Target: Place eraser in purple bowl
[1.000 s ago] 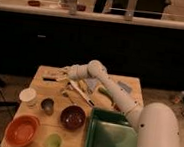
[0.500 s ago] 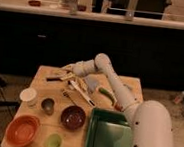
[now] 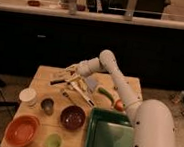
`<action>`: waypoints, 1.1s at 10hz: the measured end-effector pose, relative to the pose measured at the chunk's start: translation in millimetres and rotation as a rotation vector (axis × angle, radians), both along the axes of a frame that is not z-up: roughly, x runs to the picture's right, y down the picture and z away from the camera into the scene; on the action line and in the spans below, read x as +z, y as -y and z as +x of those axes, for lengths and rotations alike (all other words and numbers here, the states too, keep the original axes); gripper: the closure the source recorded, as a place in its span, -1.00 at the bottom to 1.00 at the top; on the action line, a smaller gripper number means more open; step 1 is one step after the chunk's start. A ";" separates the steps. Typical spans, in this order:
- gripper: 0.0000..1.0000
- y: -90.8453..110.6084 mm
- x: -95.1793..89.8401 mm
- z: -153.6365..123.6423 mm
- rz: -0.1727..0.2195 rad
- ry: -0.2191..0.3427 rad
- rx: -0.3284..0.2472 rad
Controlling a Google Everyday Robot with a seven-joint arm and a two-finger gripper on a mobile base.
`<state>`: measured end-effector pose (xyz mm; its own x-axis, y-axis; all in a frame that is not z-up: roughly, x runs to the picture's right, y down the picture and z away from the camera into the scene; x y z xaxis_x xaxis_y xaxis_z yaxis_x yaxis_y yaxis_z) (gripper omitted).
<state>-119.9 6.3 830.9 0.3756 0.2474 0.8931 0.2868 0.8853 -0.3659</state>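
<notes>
Gripper (image 3: 71, 71) is raised over the clutter on the far part of the wooden table (image 3: 42, 77), at the end of the white arm (image 3: 115, 81) bending in from the right. Whether it is wide or narrow, I cannot tell, but it seems to be holding something.

Nearest the camera are a small green cup (image 3: 53, 142), an orange bowl (image 3: 22, 130) and a green tray (image 3: 110, 139). Behind them stands the purple bowl (image 3: 73, 118), with nothing in it. Farther on, the dark flat strip that seems to be the eraser (image 3: 57, 82) is held in the gripper, near a white-handled utensil (image 3: 81, 93) and a blue-grey block (image 3: 92, 83).

In my judgement the crowding is the risk. The gripper may take the wrong piece or nudge the eraser aside, and a loose hold could drop it short of the bowl. No writing or brand is legible.
</notes>
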 end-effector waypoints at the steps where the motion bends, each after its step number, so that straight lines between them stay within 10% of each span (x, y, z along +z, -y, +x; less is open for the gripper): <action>1: 0.87 -6.3 -6.3 0.7 0.001 0.004 -0.028; 11: 0.87 -22.4 -13.5 -16.6 -0.034 0.043 -0.134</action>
<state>-136.4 28.7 817.4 0.3685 0.2278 0.9013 0.4176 0.8256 -0.3794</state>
